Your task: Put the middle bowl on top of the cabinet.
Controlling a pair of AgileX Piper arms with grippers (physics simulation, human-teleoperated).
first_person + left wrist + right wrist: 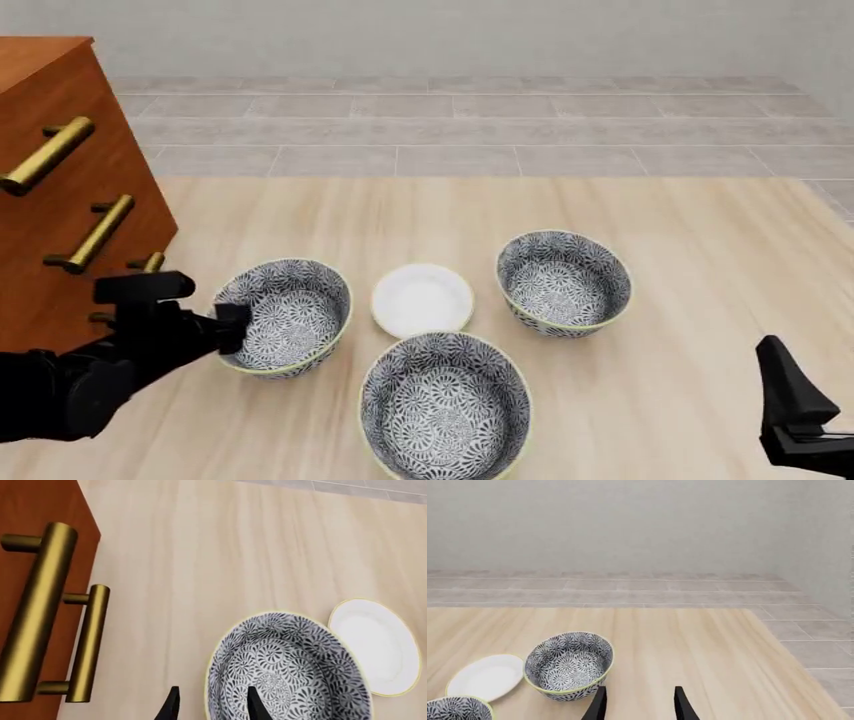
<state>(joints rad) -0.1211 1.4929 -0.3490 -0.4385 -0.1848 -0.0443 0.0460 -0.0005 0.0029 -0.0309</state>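
The left claw, fingers spread, straddles the left bowl's rim, so closing comes next.

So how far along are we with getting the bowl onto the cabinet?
Nothing is finished yet: all three patterned bowls stand on the table. In hand: the left pincer is open astride the rim of the leftmost bowl, beside the cabinet, but has not closed on it. Left to do: close, lift and set it on the cabinet's top. The right pincer is open, holding nothing.
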